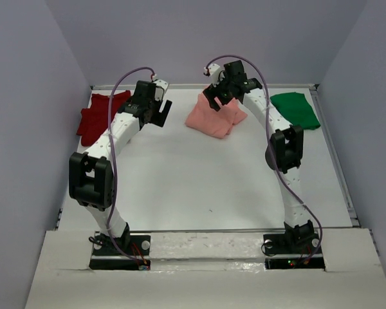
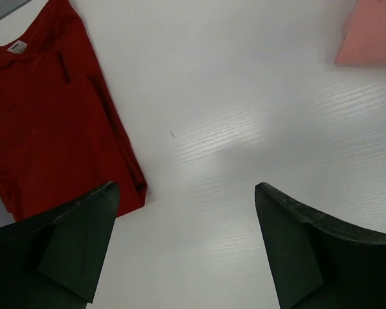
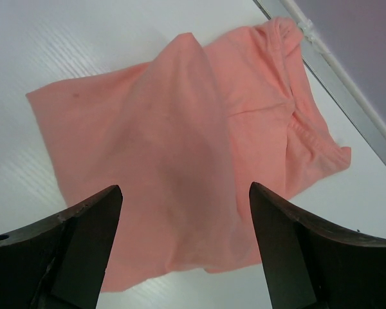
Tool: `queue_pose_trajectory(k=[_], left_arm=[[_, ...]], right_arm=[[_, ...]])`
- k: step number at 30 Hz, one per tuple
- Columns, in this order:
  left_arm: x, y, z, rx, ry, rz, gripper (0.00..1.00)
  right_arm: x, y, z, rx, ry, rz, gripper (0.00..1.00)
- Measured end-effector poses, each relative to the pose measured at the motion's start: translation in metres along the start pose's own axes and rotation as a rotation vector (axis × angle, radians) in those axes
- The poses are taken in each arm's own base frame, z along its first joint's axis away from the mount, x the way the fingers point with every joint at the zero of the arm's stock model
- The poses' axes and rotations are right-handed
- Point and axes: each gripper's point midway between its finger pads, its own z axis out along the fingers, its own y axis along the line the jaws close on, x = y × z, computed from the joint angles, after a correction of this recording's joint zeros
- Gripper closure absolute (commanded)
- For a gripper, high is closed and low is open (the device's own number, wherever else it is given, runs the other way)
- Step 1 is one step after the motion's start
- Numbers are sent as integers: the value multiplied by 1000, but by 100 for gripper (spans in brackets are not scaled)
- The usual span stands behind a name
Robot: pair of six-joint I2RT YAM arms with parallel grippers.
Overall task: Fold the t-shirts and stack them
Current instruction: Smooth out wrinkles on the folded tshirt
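Three t-shirts are spread along the far edge of the surface (image 1: 199,187): salmon-pink shirt (image 1: 212,118) rumpled mid-edge, dark red shirt (image 1: 96,117) at the left corner, green shirt (image 1: 296,109) at the right. The right hand (image 3: 185,193) is held wide open and empty above the pink cloth, the left hand (image 2: 185,193) likewise beside the red. Bunched layers could be pinched together, skewing the fold. The white surface is enclosed by grey walls (image 1: 26,96).

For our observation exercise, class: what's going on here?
Three shirts lie apart on a table, none stacked yet. The robot's right gripper hangs open over the rumpled pink shirt, holding nothing. Its left gripper is open above bare tabletop beside the red shirt. The green shirt lies at the far right.
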Motion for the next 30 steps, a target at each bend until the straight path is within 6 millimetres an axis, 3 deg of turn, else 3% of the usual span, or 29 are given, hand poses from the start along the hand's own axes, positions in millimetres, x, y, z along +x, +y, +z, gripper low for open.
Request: queue_pose_trajectory(k=[6,10,14,16,18,23,30], left_arm=[[7,-2,2,4,15,3,1],[9,-2,3,4,17,4,1],[11,-3,4,4,21,4,1],[10,-3,4,4,20,4,1],[11,-3,4,4,21,4,1],[11,-2,4,1,22,5,1],[11,-2,4,-1,21,8,1]], right_arm=[[29,-10,38,38,54,-25,14],[36,-19,47,80,70,-54,16],[29,-28,48,119,47,-77,34],[27,-30,48,128,40,-84,51],[26,-32,48,134,37,-88,56],[28,-32,51,138,33,-87,54],[59,-20,63,98,97,-72,50]])
